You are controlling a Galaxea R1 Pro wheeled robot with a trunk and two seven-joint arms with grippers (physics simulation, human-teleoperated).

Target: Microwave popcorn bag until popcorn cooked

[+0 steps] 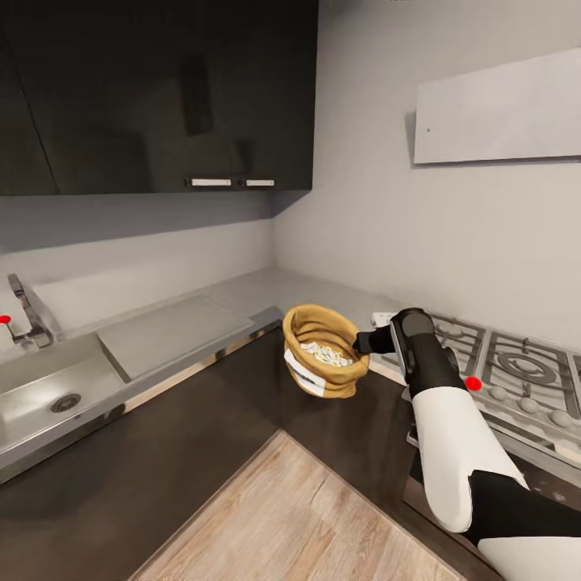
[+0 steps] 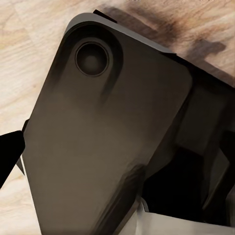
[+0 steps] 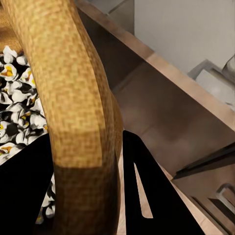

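**Bag in right tool, off the desk, microwave not in sight**

Desk (image 1: 242, 294) runs behind and to the left of the right tool (image 1: 361, 342), with the sink (image 1: 48, 387) further left. Hob (image 1: 516, 367) sits just behind and to the right of the tool. Dark cabinets below, wood floor (image 1: 298, 516) under it.

Bag (image 1: 321, 351) hangs in the air just to the left of the tool, in front of the desk edge, touching no surface. It's tilted, mouth leaning toward the camera. Popcorn (image 1: 327, 353) is heaped inside, white and pale yellow, looks popped already as far as I can judge.

Right tool is clamped on the bag's rolled rim (image 3: 73, 98): the wrist view has one finger (image 3: 147, 191) outside the rim and the other inside against the popcorn. Pinch only, nothing supporting the base.

Left tool: the wrist view has dark robot bodywork over the floor; can't tell how far open it is.

Step in hand, my read: carry to the microwave.
- Level the bag before turning, the tilt risks spilling kernels.
- Move slowly; a rim pinch on soft burlap can slip or fold.
- Keep clear of the hob grates and desk edge while swinging.
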